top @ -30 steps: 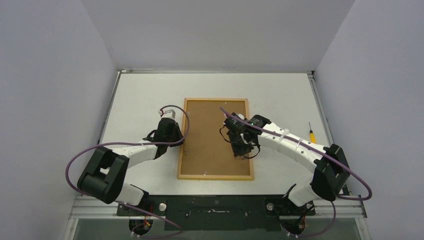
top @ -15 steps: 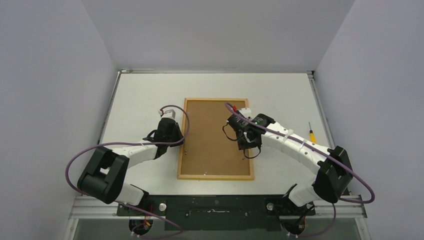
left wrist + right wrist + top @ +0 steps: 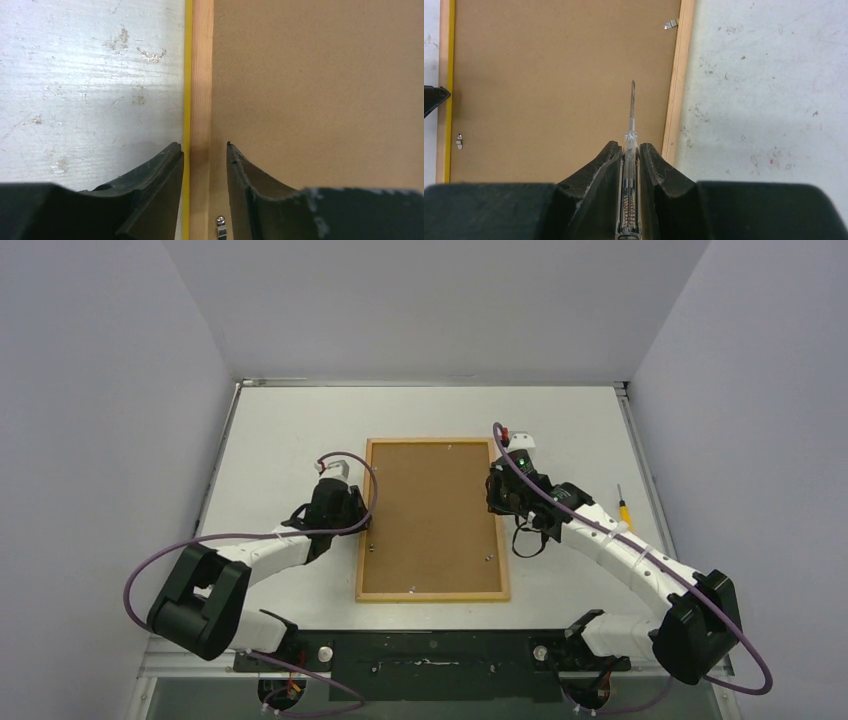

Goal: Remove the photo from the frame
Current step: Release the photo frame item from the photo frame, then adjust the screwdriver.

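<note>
Left pincer (image 3: pixel 205 145): released, its two fingers (image 3: pixel 155 185) astride the left rim of the frame (image 3: pixel 432 594). One finger is over the table (image 3: pixel 280 440) and the other over the brown backing (image 3: pixel 430 520). A gap shows between the inner finger and the wood. A small metal tab (image 3: pixel 220 227) sits at the rim just on the near side of the fingers.

Right pincer (image 3: pixel 625 145): clenched on a slim clear-barrelled screwdriver (image 3: pixel 627 195), with a coiled spring visible inside the barrel. The blade points toward the far side over the backing, just inside the right rim. Whether the tip touches the backing cannot be told.

Frame: lies face down at the middle of the table, backing upward, long sides running near to far. A yellow edge shows along the left rim.

A yellow-handled screwdriver (image 3: pixel 623 508) lies on the table to the right of the frame, apart from it.
</note>
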Controlling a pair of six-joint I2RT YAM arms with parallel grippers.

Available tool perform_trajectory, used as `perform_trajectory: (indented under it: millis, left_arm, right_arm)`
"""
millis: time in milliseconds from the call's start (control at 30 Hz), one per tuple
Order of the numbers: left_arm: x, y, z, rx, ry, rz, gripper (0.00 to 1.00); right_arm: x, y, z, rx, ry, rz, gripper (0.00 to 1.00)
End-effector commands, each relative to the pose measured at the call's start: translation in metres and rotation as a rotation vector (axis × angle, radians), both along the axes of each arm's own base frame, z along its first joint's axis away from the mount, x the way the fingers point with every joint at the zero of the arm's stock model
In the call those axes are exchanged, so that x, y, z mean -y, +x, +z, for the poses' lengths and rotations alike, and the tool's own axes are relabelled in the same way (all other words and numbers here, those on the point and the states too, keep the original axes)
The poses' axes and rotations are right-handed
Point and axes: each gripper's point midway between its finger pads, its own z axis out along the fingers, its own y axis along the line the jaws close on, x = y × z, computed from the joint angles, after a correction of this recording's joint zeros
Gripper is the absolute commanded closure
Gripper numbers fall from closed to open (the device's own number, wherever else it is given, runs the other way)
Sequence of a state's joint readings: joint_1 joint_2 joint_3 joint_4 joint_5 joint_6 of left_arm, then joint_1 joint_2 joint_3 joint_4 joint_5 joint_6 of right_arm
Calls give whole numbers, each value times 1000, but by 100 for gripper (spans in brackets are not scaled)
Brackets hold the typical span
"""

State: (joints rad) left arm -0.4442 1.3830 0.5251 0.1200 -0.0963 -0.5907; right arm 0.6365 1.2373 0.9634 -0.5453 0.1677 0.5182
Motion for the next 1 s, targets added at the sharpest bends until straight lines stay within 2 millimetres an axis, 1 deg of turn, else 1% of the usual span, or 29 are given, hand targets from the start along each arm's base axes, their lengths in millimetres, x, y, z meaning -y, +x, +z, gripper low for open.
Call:
perform_trajectory:
  millis: [0, 133, 233, 367, 467, 533, 633, 700, 833, 967]
  left_arm:
    - [9, 14, 28, 101, -52, -13, 61]
    - [8, 13, 32, 121, -48, -16, 52]
    - [6, 13, 34, 132, -45, -13, 48]
    - [9, 13, 37, 147, -53, -27, 45]
    - [16, 11, 45, 184, -91, -67, 41]
    - [19, 8, 54, 226, -120, -91, 39]
    - [23, 5, 69, 300, -151, -120, 39]
    - [30, 0, 77, 334, -180, -164, 38]
    - [38, -3, 83, 355, -208, -207, 38]
    - [53, -8, 89, 370, -259, -283, 38]
  right_arm:
    - [-13, 29, 20, 108, 105, 43, 95]
    - [-11, 38, 12, 91, 141, 44, 95]
    - [-8, 44, 7, 96, 143, 32, 95]
    - [-21, 40, 5, 84, 179, 111, 95]
    - [-35, 35, 8, 81, 228, 188, 95]
    - [-42, 32, 8, 74, 256, 226, 95]
    - [-55, 26, 2, 29, 295, 296, 95]
    - [-67, 21, -2, -6, 333, 352, 95]
    - [-96, 4, -6, -78, 436, 492, 95]
    - [-119, -12, -8, -117, 457, 579, 95]
